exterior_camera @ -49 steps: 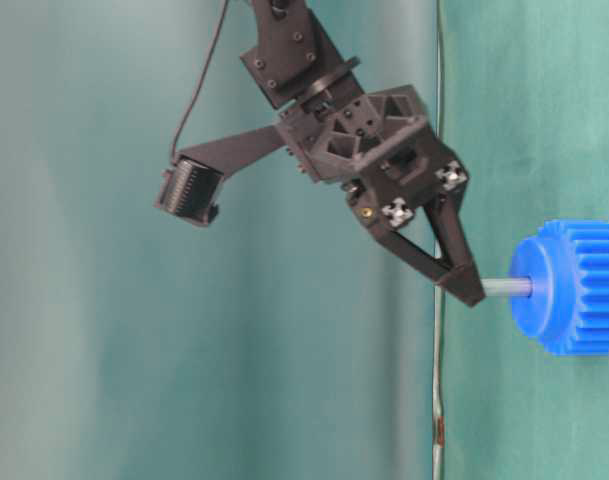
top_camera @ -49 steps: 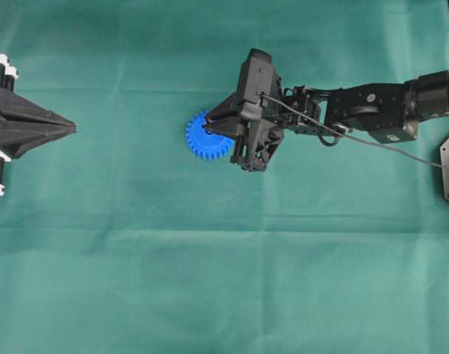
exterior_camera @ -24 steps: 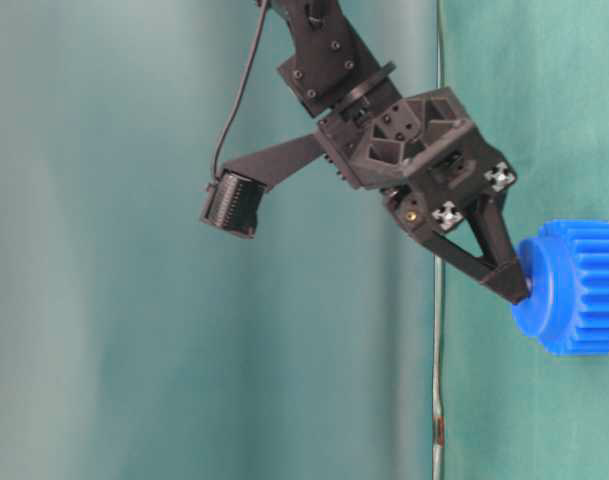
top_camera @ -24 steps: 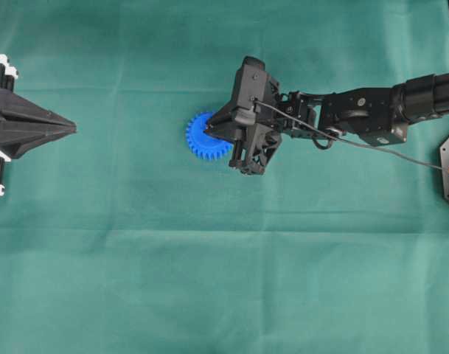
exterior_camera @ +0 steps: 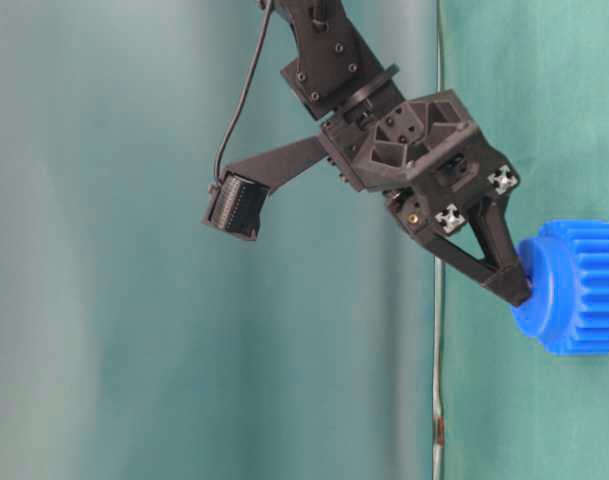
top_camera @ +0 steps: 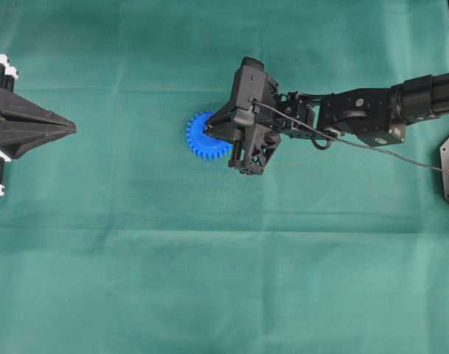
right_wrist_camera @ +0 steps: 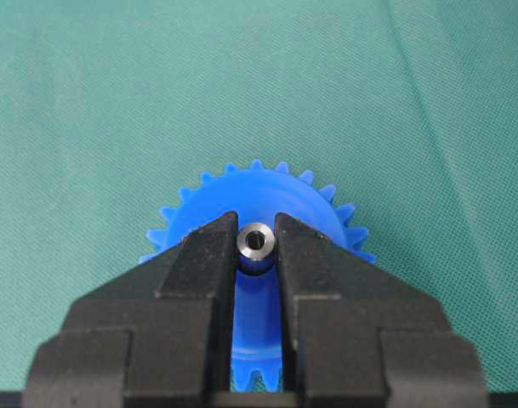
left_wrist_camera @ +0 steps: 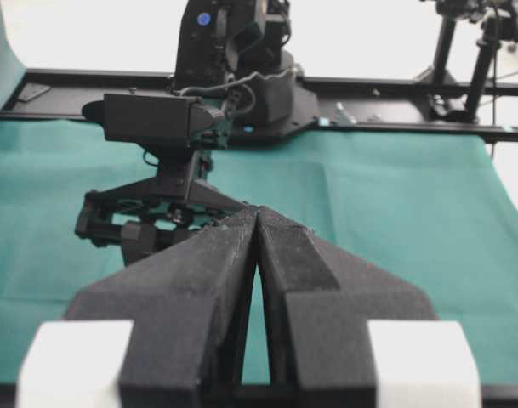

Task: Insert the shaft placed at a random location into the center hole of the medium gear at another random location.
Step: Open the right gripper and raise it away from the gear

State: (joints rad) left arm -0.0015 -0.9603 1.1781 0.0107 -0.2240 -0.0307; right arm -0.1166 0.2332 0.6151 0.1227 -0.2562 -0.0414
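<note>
Matt green woven cloth [right_wrist_camera: 88, 102] on the table; smooth, bright blue plastic gear [right_wrist_camera: 267, 191]; glossy metal shaft [right_wrist_camera: 257, 241]; right hand [right_wrist_camera: 257, 255] apparently matt, slightly grainy black plastic.

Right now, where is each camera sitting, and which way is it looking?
Overhead: above the table, looking straight down; shows the closed left gripper, the right gripper and the blue gear.
Table-level: low, from the side; right gripper and gear.
Left wrist: on the left arm, looking over its gripper at the right arm.
Right wrist: looking down its gripper, which pinches the shaft over the gear.
Three views share the gear.
</note>
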